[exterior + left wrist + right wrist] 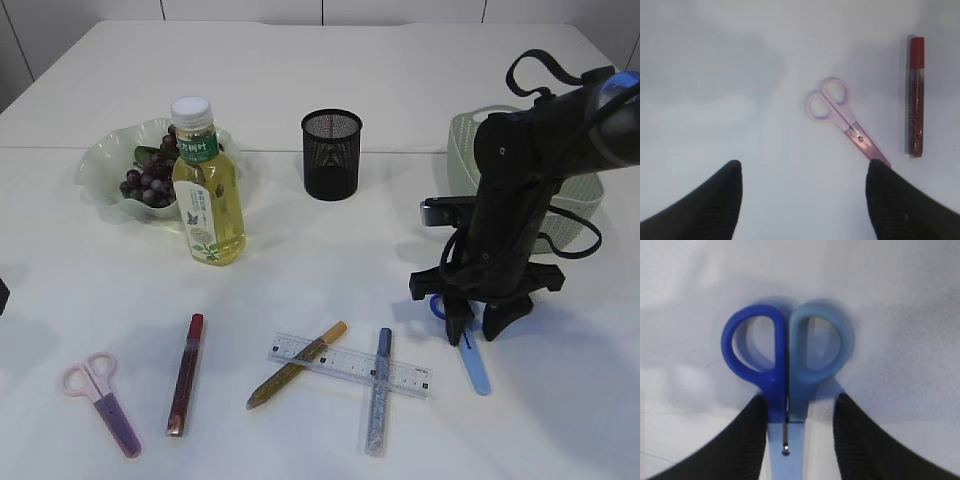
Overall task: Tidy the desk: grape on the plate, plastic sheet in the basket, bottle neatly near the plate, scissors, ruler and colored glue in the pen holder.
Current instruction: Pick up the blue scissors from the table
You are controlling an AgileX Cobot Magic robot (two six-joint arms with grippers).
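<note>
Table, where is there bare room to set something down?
Bare: the far table behind the pen holder, and between bottle and right gripper. Crowded: the front row, pink scissors through ruler.

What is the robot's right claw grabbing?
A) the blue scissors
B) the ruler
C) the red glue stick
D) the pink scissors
A: in the right wrist view the right claw has a finger on each side of the blue scissors, just below their handles.
</note>
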